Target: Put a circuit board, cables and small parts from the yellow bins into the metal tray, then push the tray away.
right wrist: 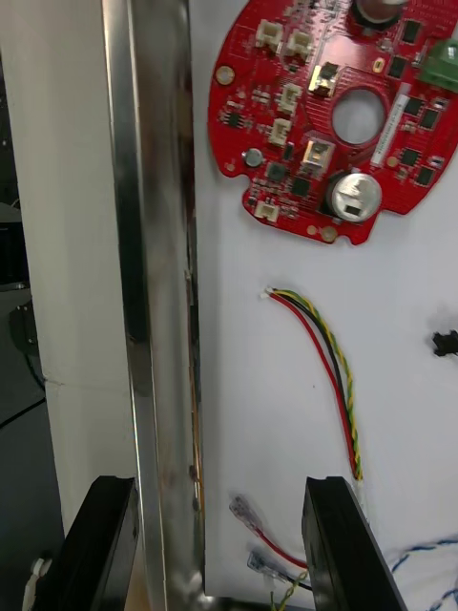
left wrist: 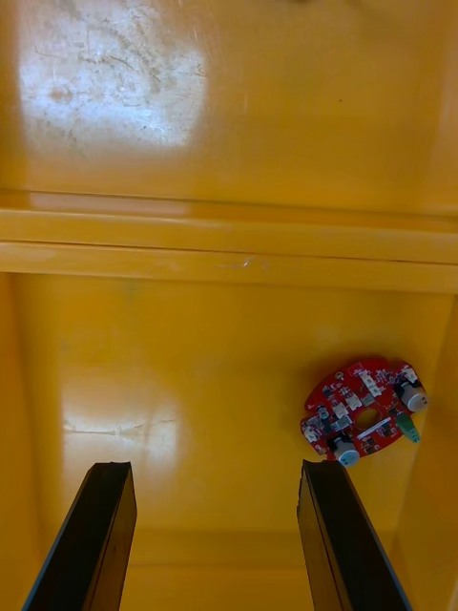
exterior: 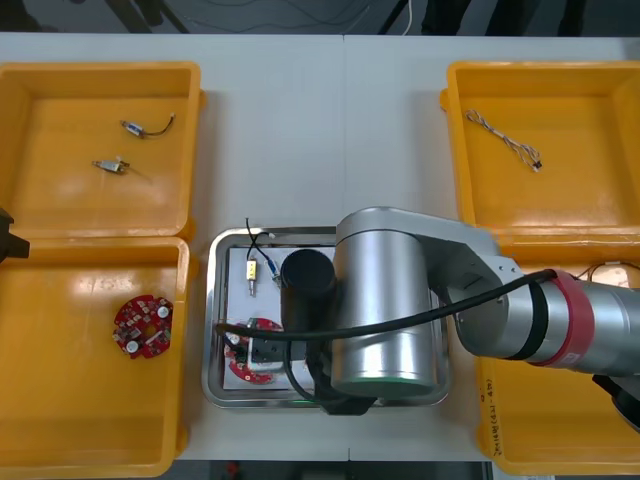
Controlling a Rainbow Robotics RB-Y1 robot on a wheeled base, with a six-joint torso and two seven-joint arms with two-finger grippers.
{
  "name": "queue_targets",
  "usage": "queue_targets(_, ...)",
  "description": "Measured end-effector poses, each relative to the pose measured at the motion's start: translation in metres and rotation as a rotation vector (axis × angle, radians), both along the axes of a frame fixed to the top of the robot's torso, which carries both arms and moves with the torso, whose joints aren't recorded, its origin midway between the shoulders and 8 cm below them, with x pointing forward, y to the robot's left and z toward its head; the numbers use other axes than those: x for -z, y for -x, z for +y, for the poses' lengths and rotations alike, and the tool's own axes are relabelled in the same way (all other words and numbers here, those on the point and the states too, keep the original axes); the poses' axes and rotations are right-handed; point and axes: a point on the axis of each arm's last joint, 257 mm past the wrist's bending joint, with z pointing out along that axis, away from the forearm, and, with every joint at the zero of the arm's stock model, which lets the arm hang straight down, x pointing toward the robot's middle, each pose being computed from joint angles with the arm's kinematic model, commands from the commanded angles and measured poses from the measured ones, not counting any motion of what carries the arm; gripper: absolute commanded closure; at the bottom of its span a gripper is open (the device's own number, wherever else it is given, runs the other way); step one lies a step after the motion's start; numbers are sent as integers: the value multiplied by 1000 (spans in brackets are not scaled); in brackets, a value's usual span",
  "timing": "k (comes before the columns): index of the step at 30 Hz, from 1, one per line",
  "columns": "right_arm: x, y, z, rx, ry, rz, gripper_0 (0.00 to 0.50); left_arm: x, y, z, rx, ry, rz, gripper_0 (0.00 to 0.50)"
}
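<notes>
Apparently at the last step: tray loaded, push not yet made.

Front view. At the middle of the worktop's (exterior: pixel 300 120) near edge, between the yellow plastic bins (exterior: pixel 60 215), a shiny rectangular metal tray (exterior: pixel 212 330). Inside it, a round red circuit board (exterior: pixel 250 366) by the near-left corner, with small metal parts (exterior: pixel 251 270) and a thin black cable (exterior: pixel 256 240) toward the far-left corner. Above, the silver right arm (exterior: pixel 385 300), covering most of the tray. A spare red board (exterior: pixel 143 325) lying in the near-left bin.

Right wrist view. Spread wide and gripping nothing, the right gripper (right wrist: pixel 219 552) straddles the tray's shiny wall close to a corner: one finger (right wrist: pixel 95 549) outside over the worktop, the other (right wrist: pixel 339 544) inside over the white floor. Ahead of the inner finger, a red-and-yellow cable (right wrist: pixel 320 382), then the board. Beside that finger, a twisted blue-and-white cable (right wrist: pixel 429 563).

Left wrist view. Parted and empty, the left gripper (left wrist: pixel 215 535) hovers idle over the near-left bin.

Next, by my reckoning: calls for firm contact on what looks like the near wall, then a square, steady shove toward the worktop's far edge, keeping the inner finger off the cables.
</notes>
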Motion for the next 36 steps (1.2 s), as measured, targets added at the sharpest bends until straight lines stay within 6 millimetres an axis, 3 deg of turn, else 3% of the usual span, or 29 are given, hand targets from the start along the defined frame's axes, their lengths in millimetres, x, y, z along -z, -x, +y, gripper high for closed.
queue_targets(5, 16, 7, -2, -20, 45, 25, 0, 0, 0, 0, 0, 0, 0, 0)
queue_targets(14, 26, 18, 5, -59, 62, 31, 0, 0, 0, 0, 0, 0, 0, 0)
queue_targets(26, 45, 21, 3, -80, 90, -23, 0, 0, 0, 0, 0, 0, 0, 0)
queue_targets(36, 50, 17, 12, -62, 58, -68, 0, 0, 0, 0, 0, 0, 0, 0)
